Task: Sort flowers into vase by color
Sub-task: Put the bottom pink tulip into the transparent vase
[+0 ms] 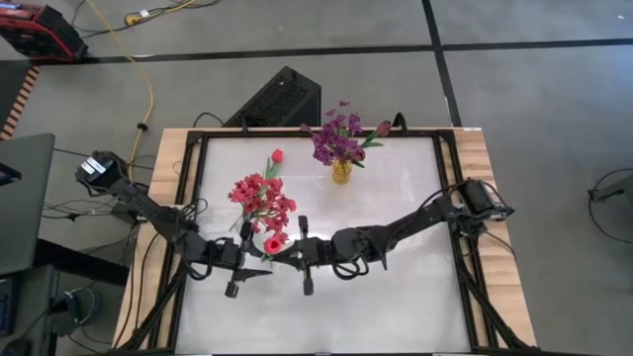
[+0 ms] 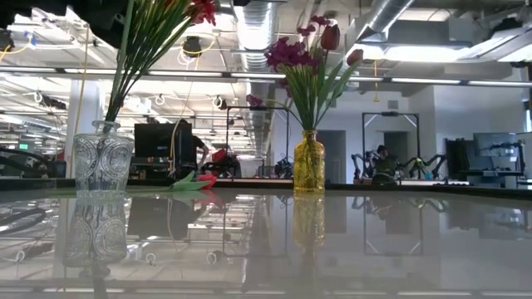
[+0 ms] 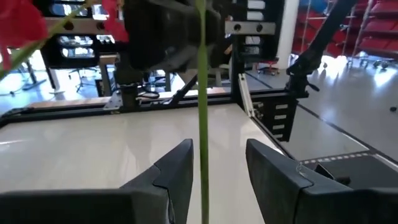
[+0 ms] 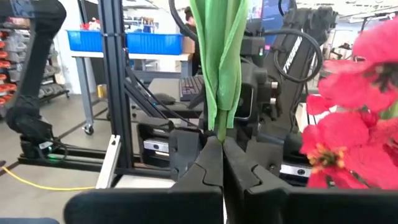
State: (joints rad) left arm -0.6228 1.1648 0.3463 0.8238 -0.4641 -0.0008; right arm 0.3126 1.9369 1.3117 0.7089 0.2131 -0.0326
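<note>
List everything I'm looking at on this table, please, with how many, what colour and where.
Table: one, white top in a wooden frame.
Clear glass vase: one, near the table's middle, left of the yellow one in the high view.
Pink-red flowers: one bunch, standing in the clear vase.
Yellow glass vase: one, at the far side.
Purple flowers: one bunch, in the yellow vase, with dark maroon tulips among them.
Red tulip: one, lying flat on the table between the vases.
Red flower on a green stem: one, held up between the two grippers.
Left gripper: fingers apart, the stem running between them.
Right gripper: shut on the flower's green stem and leaves.
</note>
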